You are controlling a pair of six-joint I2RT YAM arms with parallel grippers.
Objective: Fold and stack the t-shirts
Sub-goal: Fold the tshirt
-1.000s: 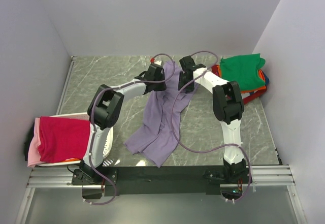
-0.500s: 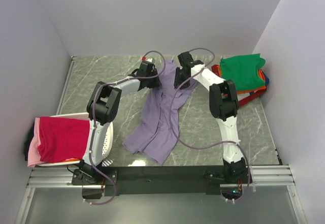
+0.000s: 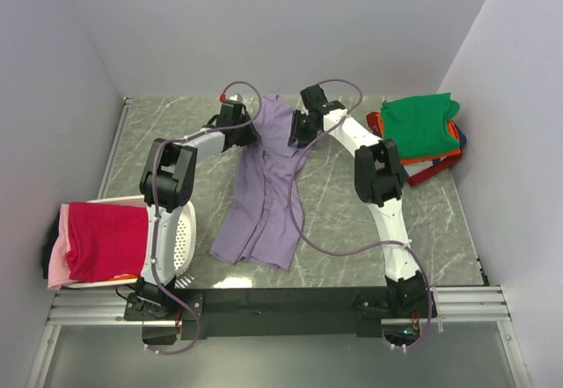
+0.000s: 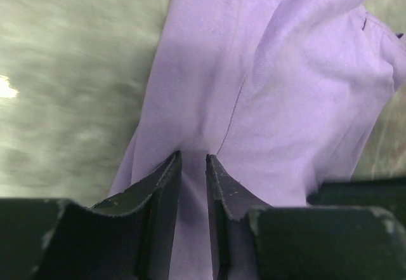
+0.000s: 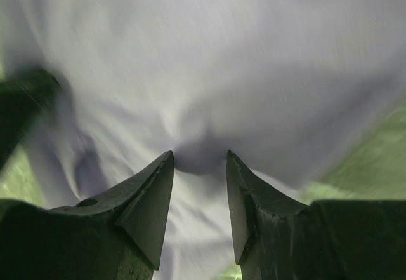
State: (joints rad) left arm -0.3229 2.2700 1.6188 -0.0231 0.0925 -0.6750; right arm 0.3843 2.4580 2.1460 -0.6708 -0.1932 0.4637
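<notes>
A lavender t-shirt (image 3: pixel 264 203) lies lengthwise on the marble table, its far end lifted between my two grippers. My left gripper (image 3: pixel 252 131) is shut on a fold of the lavender cloth (image 4: pixel 285 70), which fills the narrow gap between its fingers (image 4: pixel 158 191). My right gripper (image 3: pixel 296 131) pinches a bunched fold of the same shirt (image 5: pixel 222 58) at its fingertips (image 5: pixel 162 166). A folded green t-shirt (image 3: pixel 420 124) tops a stack at the far right. A magenta-red t-shirt (image 3: pixel 106 238) drapes over the white basket (image 3: pixel 183 240) at the near left, with a pink t-shirt (image 3: pixel 54 269) under it.
Orange and blue cloth edges (image 3: pixel 456 137) show under the green shirt, close to the right wall. Grey cables loop from both arms over the shirt. Walls close in the table on the left, back and right.
Both grippers have moved away from the bases and to the left, dragging the lavender shirt with them. It now lies straighter and more stretched out.
</notes>
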